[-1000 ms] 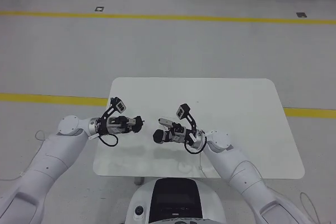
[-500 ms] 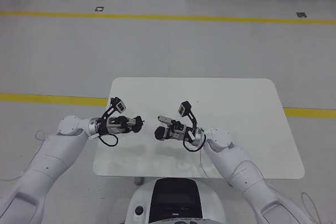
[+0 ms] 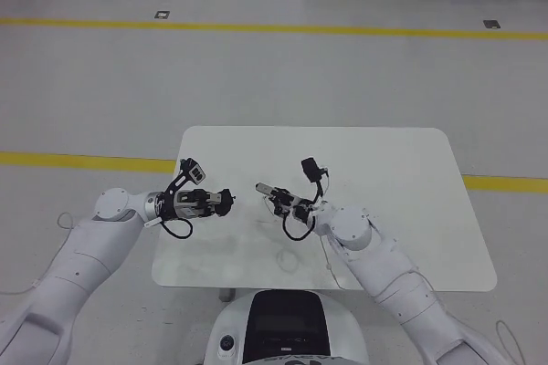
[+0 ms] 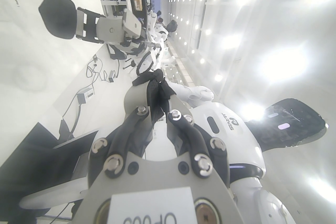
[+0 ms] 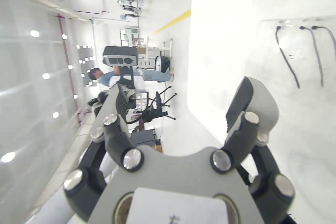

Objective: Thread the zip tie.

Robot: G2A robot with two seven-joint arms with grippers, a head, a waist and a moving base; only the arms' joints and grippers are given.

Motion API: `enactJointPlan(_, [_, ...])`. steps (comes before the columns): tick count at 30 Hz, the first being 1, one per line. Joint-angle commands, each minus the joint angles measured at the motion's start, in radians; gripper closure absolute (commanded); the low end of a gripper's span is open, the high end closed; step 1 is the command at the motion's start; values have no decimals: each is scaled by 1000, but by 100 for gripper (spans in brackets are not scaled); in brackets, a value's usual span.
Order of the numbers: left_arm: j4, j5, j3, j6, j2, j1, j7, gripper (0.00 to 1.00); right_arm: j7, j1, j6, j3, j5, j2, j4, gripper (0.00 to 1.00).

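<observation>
Keeps black zip tie (image 4: pixel 157 77) clenched in left end effector (image 4: pixel 156 97); lowers and turns released right end effector (image 5: pixel 181 86) over 3 spare zip ties (image 5: pixel 287 62).

Top cam: overhead, looks down on table (image 3: pixel 411 155), mid-range. Wrist cams: close-in, rolled sideways, facing each other; all 3 share table.
</observation>
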Motion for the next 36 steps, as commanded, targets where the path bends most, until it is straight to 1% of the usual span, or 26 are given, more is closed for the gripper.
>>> enactJointPlan(1, [0, 0, 0, 0, 0, 0, 0, 100, -9, 2, 11, -8, -51, 1, -2, 0])
enactJointPlan(7, [0, 0, 0, 0, 0, 0, 0, 100, -9, 2, 11, -8, -51, 1, -2, 0])
enactJointPlan(9, [0, 0, 0, 0, 0, 0, 0, 100, -17, 5, 13, -15, -79, 1, -13, 0])
enactJointPlan(12, [0, 0, 0, 0, 0, 0, 0, 100, 13, 39, 76, -34, -136, -1, -39, 0])
enactJointPlan(14, [0, 0, 0, 0, 0, 0, 0, 100, 44, 83, 155, -60, -184, -6, -38, 0])
enactJointPlan(15, [0, 0, 0, 0, 0, 0, 0, 100, 55, 98, 163, -72, -190, -10, -30, 0])
enactJointPlan(16, [0, 0, 0, 0, 0, 0, 0, 100, 79, 117, 163, -85, -200, -14, -8, 0])
enactJointPlan(17, [0, 0, 0, 0, 0, 0, 0, 100, 102, 148, 163, -99, -212, -21, 28, 0])
enactJointPlan(19, [0, 0, 0, 0, 0, 0, 0, 100, 114, 191, 163, -119, -236, -36, 96, 0])
enactJointPlan(21, [0, 0, 0, 0, 0, 0, 0, 100, 130, 232, 163, -143, -238, -59, 165, 0])
enactJointPlan(24, [0, 0, 0, 0, 0, 0, 0, 100, 117, 269, 163, -167, -259, -93, 256, 0])
enactJointPlan(25, [0, 0, 0, 0, 0, 0, 0, 100, 115, 275, 163, -173, -265, -102, 274, 0])
enactJointPlan(27, [0, 0, 0, 0, 0, 0, 0, 100, 114, 282, 163, -199, -315, -119, 290, 0])
enactJointPlan(28, [0, 0, 0, 0, 0, 0, 0, 100, 108, 281, 163, -201, -326, -122, 291, 0])
enactJointPlan(35, [0, 0, 0, 0, 0, 0, 0, 100, 105, 279, 162, -202, -331, -122, 291, 0])
enactJointPlan(36, [0, 0, 0, 0, 0, 0, 0, 100, 99, 278, 163, -212, -370, -121, 300, 0])
